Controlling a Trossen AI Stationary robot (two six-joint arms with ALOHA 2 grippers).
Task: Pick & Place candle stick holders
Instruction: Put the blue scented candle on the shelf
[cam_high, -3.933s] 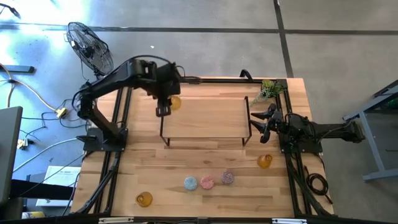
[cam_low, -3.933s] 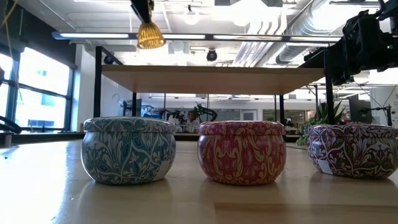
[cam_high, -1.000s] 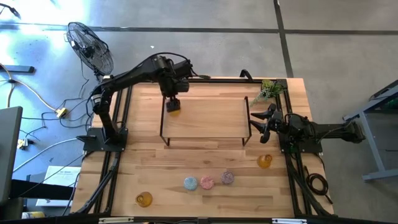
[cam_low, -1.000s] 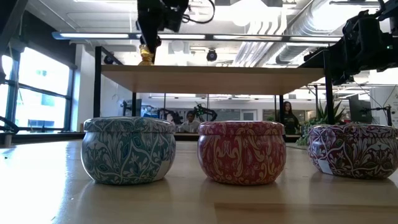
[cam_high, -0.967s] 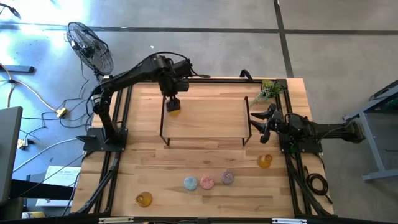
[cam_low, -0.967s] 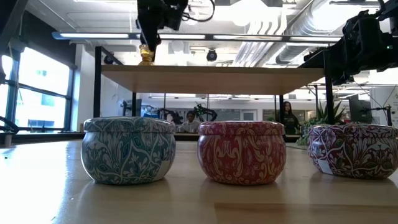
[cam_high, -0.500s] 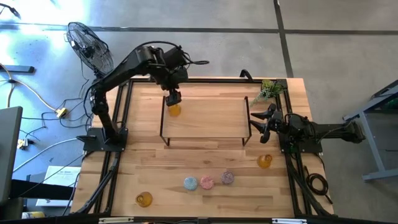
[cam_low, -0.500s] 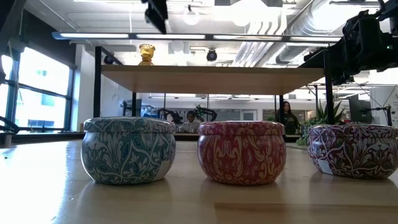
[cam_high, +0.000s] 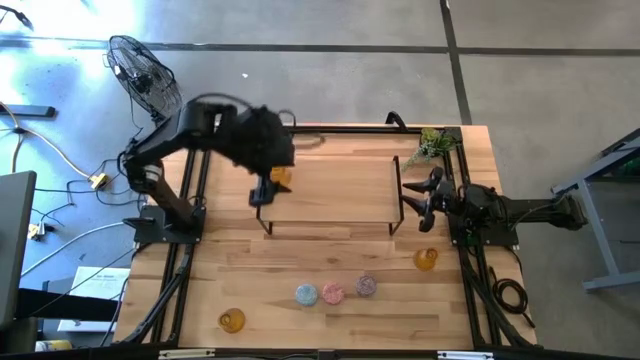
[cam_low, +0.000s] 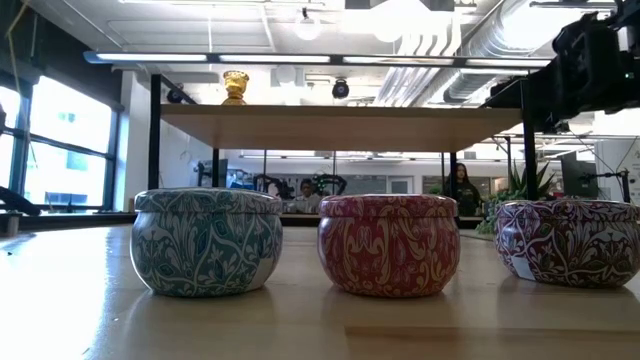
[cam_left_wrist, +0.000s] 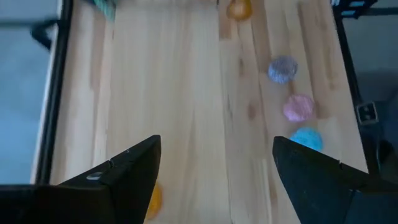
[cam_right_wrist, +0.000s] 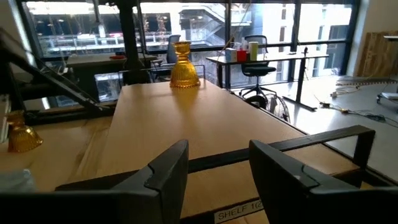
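One amber glass holder (cam_high: 281, 176) stands upright on its base at the far left corner of the raised wooden shelf (cam_high: 335, 195). It also shows in the low view (cam_low: 235, 86) and the right wrist view (cam_right_wrist: 184, 65). My left gripper (cam_high: 262, 192) hovers open and empty just beside it, above the shelf's left end (cam_left_wrist: 214, 180). Two more amber holders stand on the table, at the right (cam_high: 425, 259) and at the near left (cam_high: 232, 320). The blue (cam_high: 306, 294), pink (cam_high: 332, 293) and purple (cam_high: 366, 286) holders stand in a row near the front. My right gripper (cam_high: 418, 200) waits open at the shelf's right end.
A green plant sprig (cam_high: 432, 145) lies at the far right corner. The shelf stands on thin black legs (cam_high: 262, 215). A black frame (cam_high: 190, 250) runs along the table's sides. A fan (cam_high: 145, 75) stands on the floor beyond the far left corner.
My left gripper has let go of the amber holder, which stays upright on the shelf's far left corner. The gripper has gone up and then toward the table's near side, still close to the holder.
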